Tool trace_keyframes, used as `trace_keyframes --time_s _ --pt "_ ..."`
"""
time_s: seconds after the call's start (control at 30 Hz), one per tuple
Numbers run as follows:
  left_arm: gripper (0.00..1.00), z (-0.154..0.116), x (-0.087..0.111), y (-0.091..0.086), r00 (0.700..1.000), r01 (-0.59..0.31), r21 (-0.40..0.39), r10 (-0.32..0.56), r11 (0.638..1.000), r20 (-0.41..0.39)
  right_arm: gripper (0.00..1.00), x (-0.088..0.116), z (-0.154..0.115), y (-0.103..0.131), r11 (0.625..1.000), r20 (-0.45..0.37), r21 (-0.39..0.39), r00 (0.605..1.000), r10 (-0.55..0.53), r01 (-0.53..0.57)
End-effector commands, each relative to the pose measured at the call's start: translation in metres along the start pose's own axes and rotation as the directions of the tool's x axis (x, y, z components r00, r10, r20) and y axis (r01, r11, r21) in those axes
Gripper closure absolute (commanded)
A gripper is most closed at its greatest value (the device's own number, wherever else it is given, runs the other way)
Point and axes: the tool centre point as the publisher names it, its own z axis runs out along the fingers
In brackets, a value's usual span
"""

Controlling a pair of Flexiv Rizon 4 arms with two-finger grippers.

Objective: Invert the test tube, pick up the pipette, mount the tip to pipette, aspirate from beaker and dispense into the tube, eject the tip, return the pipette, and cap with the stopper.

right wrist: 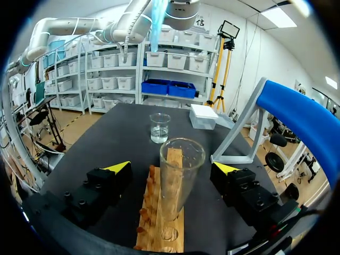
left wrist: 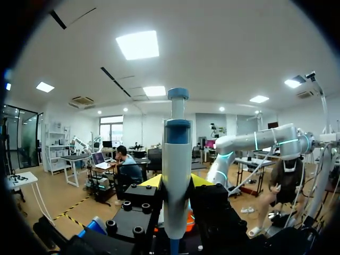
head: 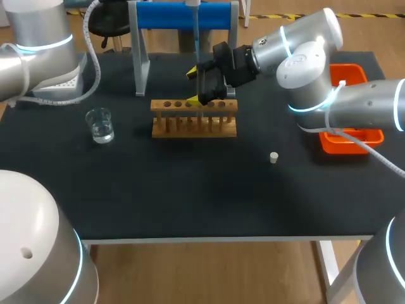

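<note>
Now, right claw (right wrist: 172, 168): we see it wide open over the wooden rack (head: 193, 118), one yellow tip on either side of the test tube (right wrist: 181, 159) and neither touching it
Test tube: clear glass, upright with its mouth upward and its lower end down at the rack; it stands between the open tips, apart from both
Left claw (left wrist: 175, 180): we see it closed round the pipette (left wrist: 176, 154), a yellow tip against each side of the barrel
Pipette: white barrel with a blue plunger end, held upright; in the head view its thin lower part hangs in front of the blue stand (head: 183, 15), above the rack
Beaker (head: 100, 125): glass with a little clear liquid in it, on the table (head: 190, 196) well to the left of the rack
Stopper (head: 274, 158): small and pale, alone on the table, right of the rack and nearer to us
Orange tray (head: 347, 144): at the table's right side, partly under our right arm
White box (head: 63, 82): at the far left of the table, beside our left arm
</note>
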Motion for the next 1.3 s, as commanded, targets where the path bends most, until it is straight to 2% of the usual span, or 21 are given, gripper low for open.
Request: trace_keyframes --time_s 0.03,0.63,1.3 --pt "1.0 -0.001 -0.002 -0.001 1.0 0.001 -0.002 -0.001 1.0 -0.005 0.0 0.0 0.0 0.0 1.0 -0.001 0.002 1.0 0.0 0.0" --pt "1.0 0.007 -0.005 0.01 1.0 0.0 -0.035 0.0 0.999 -0.008 0.0 0.0 0.0 0.0 1.0 -0.001 0.002 1.0 0.0 0.0" --pt "1.0 0.011 -0.012 0.024 1.0 0.025 -0.038 -0.026 0.999 -0.015 0.0 0.0 0.0 0.0 1.0 -0.001 0.002 1.0 0.0 0.0"
